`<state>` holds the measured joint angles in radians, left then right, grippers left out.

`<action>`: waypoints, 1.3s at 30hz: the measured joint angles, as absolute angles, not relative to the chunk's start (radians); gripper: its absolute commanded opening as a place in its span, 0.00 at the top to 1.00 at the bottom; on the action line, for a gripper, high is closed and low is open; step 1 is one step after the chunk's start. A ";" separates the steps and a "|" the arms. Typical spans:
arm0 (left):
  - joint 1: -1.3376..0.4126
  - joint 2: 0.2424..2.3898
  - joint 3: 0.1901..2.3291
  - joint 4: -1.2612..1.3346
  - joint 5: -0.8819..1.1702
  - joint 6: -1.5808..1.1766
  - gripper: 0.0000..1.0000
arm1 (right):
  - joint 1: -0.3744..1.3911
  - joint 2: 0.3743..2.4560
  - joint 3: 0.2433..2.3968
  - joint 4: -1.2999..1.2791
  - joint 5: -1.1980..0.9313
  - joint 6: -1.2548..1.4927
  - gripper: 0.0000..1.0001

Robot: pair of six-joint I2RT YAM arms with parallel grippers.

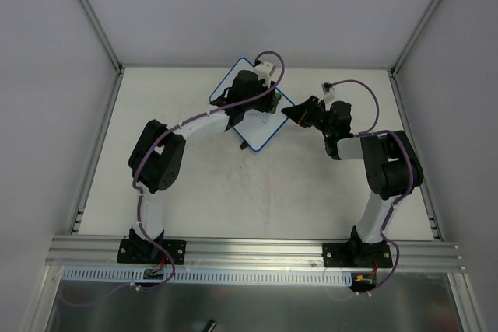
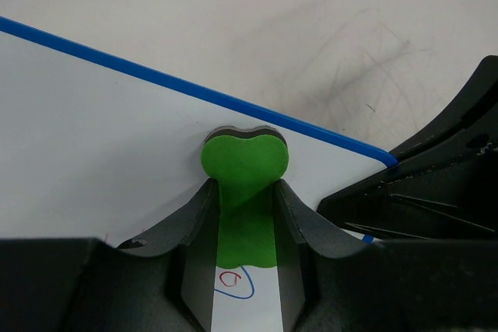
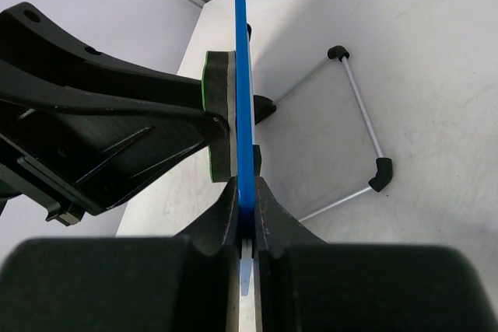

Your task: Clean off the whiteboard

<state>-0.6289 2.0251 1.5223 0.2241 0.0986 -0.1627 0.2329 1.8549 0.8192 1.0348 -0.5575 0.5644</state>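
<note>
The whiteboard (image 1: 261,128) with its thin blue rim lies tilted at the table's far middle. My left gripper (image 2: 245,192) is shut on the green eraser (image 2: 243,162) and presses it flat on the board's white face (image 2: 93,130), near the blue rim (image 2: 233,101). A small red and blue doodle (image 2: 233,281) shows between my left fingers. My right gripper (image 3: 245,192) is shut on the board's blue edge (image 3: 240,52), seen edge-on, at the board's right corner (image 1: 292,106). The eraser (image 3: 212,114) shows against the board in the right wrist view. My left gripper (image 1: 268,99) sits over the board.
A thin metal wire stand (image 3: 359,106) with black end caps shows behind the board in the right wrist view. Grey walls and aluminium rails (image 1: 101,161) bound the table. The right arm's black body (image 2: 436,176) sits close beside the eraser.
</note>
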 measured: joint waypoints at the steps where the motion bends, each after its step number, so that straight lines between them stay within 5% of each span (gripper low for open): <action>1: -0.630 2.025 1.522 0.224 0.094 -0.163 1.00 | 0.233 1.855 0.819 1.035 -0.558 0.564 1.00; 39: -0.339 2.024 1.308 0.329 0.156 -0.815 1.00 | 0.235 1.858 0.825 1.045 -0.567 0.566 1.00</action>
<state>-0.3386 2.0235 1.3079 0.3290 0.1562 -0.8150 0.2352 1.8580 0.8249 1.0451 -0.5667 0.5655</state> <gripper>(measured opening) 0.288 0.058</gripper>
